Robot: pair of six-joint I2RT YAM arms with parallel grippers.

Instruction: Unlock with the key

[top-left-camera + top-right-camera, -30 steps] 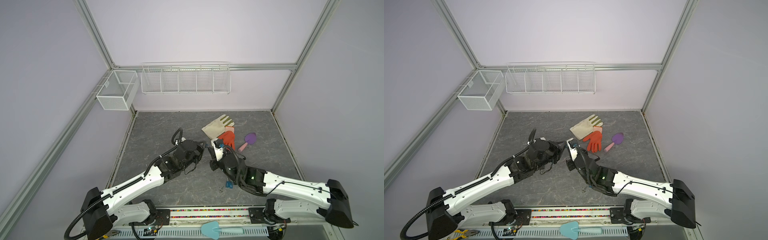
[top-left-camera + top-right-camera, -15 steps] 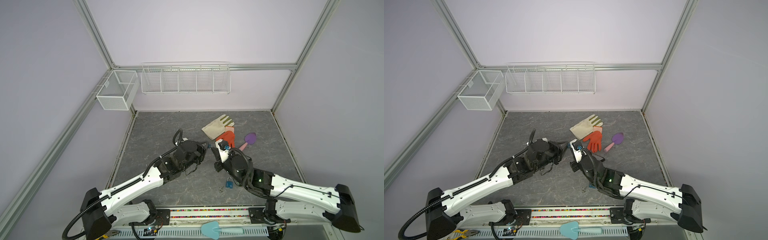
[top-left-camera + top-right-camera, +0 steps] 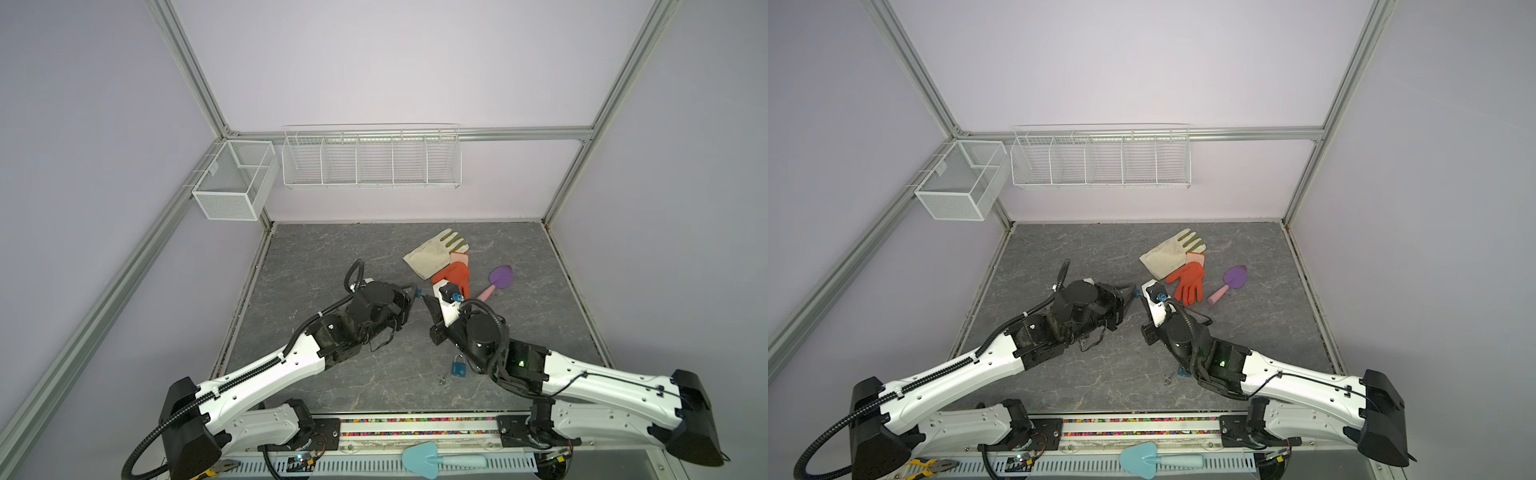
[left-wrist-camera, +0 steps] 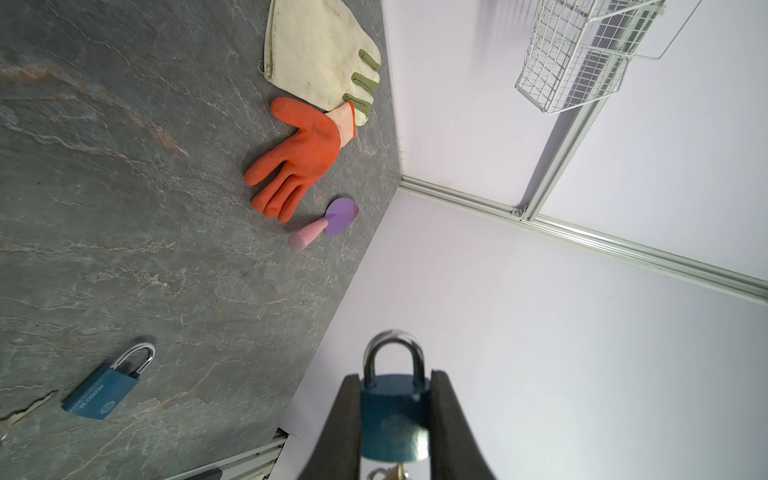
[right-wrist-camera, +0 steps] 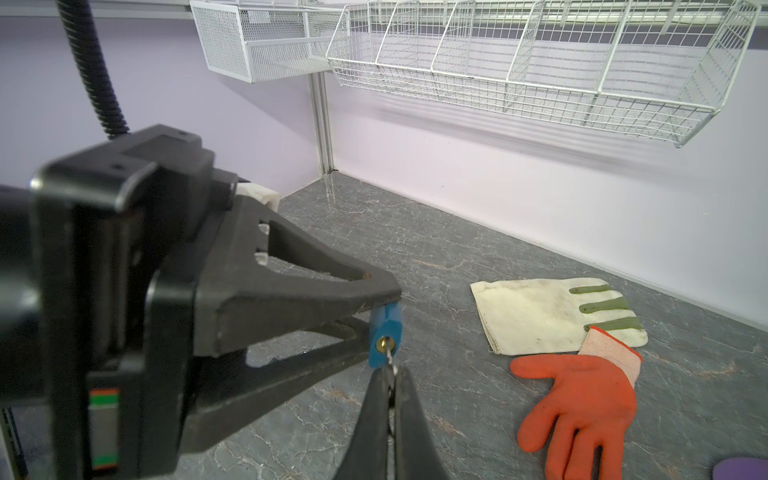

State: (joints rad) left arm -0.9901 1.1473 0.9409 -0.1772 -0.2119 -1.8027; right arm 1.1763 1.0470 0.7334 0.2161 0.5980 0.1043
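On my feed the left gripper [image 4: 395, 374] fingers [image 4: 345, 415] look like matt black plastic, faintly grainy, and the right gripper [image 5: 391, 372] looks the same. The held padlock [image 4: 395, 411] has a satin blue painted body and a polished metal shackle. The spare padlock [image 4: 102, 392] on the table [image 4: 124, 208] matches it. The key [image 5: 389, 353] reads as thin bright metal. The table top is stone-patterned with a low sheen. I also see a cream cloth glove [image 4: 316, 54], an orange rubber-coated glove [image 4: 299, 158] with a knit cuff, a smooth plastic trowel [image 4: 340, 216], and a white-coated wire basket [image 5: 519, 62].
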